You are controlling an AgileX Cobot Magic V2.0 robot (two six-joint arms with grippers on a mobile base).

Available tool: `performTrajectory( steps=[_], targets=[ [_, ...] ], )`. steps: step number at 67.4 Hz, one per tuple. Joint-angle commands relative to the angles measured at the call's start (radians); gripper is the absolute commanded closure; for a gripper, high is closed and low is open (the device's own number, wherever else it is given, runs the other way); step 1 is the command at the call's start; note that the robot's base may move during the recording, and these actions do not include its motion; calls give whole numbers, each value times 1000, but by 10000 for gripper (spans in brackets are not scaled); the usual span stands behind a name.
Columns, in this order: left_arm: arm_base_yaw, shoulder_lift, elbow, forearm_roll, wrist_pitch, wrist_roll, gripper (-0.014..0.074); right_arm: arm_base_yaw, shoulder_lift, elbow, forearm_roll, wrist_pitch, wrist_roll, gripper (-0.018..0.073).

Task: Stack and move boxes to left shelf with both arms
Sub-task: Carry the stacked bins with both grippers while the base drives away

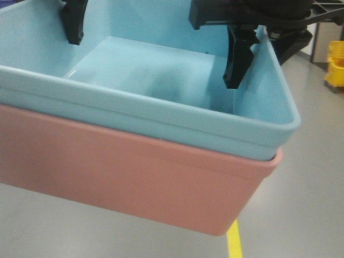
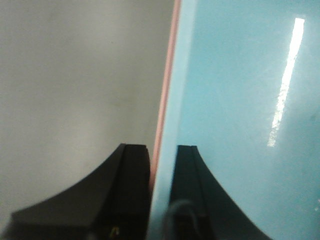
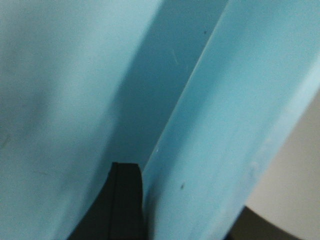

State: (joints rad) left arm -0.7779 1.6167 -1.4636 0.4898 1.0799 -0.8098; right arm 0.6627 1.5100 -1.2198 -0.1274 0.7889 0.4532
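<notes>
Stacking looked done: I had the sky-blue tub (image 1: 161,75) nested in the salmon tub (image 1: 134,172), filling the left and centre of the front view, clear above the floor (image 1: 312,188). My left claw (image 2: 162,195) pinched both walls and my right claw (image 3: 190,215) clamped the blue wall. No left shelf was in sight, so I judged the carry and set-down were left.

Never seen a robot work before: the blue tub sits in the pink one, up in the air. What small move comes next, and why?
Probably a slow, level carry to the left, both arms together. The blue tub is nested in the pink tub, the left gripper and right gripper each straddle a side wall, and the stack hangs above the floor.
</notes>
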Motion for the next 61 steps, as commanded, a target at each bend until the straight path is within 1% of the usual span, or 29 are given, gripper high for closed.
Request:
performTrajectory(
  steps=[1,43,49,61],
  targets=[
    [-43,-42,-41,-111,-220,-12,605,30,-48,-68,100,-264,-27,503],
    [-43,-35,-41,-119,-220,-12,605,30,-44,-68,99,-259,-27,503],
    [-43,-32,-41,-138,-220,-12,605,30,-44,-68,99,-260,-27,503],
    [-43,-24,-41,-140,-222,-12,605,30,-33,-68,92,-256,-27,503]
  ],
)
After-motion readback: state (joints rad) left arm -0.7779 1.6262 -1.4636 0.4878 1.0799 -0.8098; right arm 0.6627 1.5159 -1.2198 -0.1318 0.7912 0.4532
